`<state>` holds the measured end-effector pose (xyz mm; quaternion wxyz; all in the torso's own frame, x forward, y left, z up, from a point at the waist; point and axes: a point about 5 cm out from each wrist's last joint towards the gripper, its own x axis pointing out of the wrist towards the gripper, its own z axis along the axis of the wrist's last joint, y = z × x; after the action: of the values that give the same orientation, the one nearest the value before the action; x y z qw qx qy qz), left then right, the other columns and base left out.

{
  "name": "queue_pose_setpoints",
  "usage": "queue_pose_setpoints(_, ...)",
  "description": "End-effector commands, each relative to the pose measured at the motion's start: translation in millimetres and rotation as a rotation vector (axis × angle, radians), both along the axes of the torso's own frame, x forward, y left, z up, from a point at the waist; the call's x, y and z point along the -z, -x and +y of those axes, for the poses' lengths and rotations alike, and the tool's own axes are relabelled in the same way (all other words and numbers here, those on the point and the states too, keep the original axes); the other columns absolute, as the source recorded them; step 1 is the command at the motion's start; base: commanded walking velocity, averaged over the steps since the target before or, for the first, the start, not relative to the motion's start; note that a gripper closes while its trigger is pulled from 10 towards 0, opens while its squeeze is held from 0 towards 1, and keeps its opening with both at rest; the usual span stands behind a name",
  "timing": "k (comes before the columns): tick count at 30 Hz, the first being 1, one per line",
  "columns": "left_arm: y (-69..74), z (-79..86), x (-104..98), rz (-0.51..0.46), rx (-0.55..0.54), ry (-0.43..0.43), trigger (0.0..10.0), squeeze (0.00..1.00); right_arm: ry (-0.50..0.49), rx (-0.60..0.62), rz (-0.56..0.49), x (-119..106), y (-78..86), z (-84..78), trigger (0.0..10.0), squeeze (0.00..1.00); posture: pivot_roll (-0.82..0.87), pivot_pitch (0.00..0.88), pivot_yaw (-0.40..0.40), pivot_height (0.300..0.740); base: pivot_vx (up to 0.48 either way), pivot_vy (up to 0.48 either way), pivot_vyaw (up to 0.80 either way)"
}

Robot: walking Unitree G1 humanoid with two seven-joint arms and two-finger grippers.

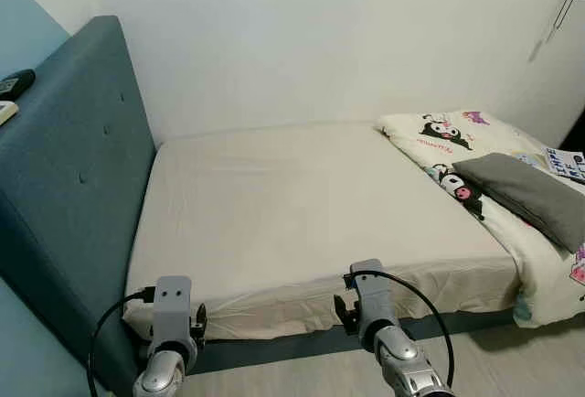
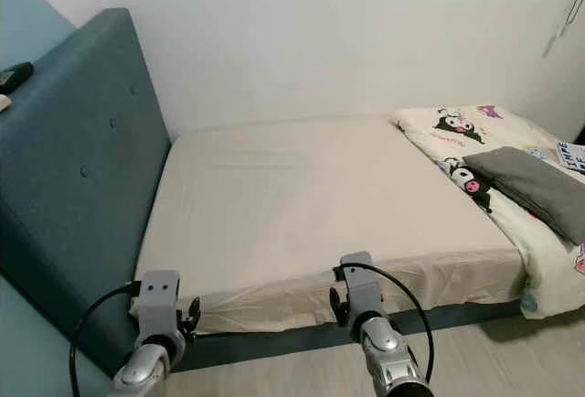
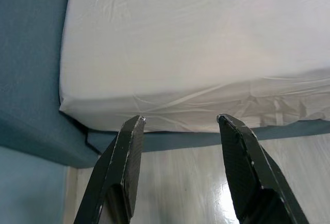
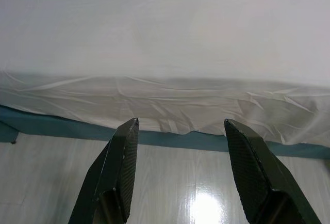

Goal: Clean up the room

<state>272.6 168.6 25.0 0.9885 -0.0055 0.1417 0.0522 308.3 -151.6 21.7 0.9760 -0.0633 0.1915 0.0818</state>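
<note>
A bed (image 1: 302, 205) with a cream fitted sheet lies before me, its mattress mostly bare. A cartoon-print duvet (image 1: 494, 168) is bunched at the right end, and a grey pillow (image 1: 530, 196) rests on it. Both arms are raised low in front of the bed's near edge. My left gripper (image 3: 180, 123) is open, with the mattress corner by the headboard beyond its fingers. My right gripper (image 4: 180, 126) is open too, pointing at the wrinkled side of the sheet (image 4: 165, 100) above the floor. Neither holds anything.
A teal padded headboard (image 1: 73, 177) stands at the left, with a dark remote-like object (image 1: 14, 83) on its top ledge. White walls close the back. Pale wood floor (image 1: 512, 360) runs along the bed's near side. A teal bed base (image 3: 206, 139) shows under the mattress.
</note>
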Motion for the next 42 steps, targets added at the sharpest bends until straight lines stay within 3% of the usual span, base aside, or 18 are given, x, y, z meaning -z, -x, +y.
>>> queue_pose_setpoints(1,3.3,-2.7,1.8,-0.003,0.013,0.002,10.0,0.00,-0.001,-0.004,0.002,3.0,3.4,0.2,10.0,0.00,0.02,0.065,-0.038,0.740,0.000,0.000,0.00)
queue_pose_setpoints(19,5.0,-5.0,2.0,-0.017,0.023,-0.010,10.0,0.00,0.008,-0.017,0.000,3.7,5.1,0.1,10.0,0.00,0.02,0.054,-0.039,0.740,0.000,0.000,0.00)
queue_pose_setpoints(42,7.5,-4.9,6.2,0.011,0.030,-0.034,10.0,0.00,0.015,-0.033,0.005,5.2,6.3,3.0,10.0,0.00,0.02,0.063,-0.042,0.740,0.000,-0.407,0.00)
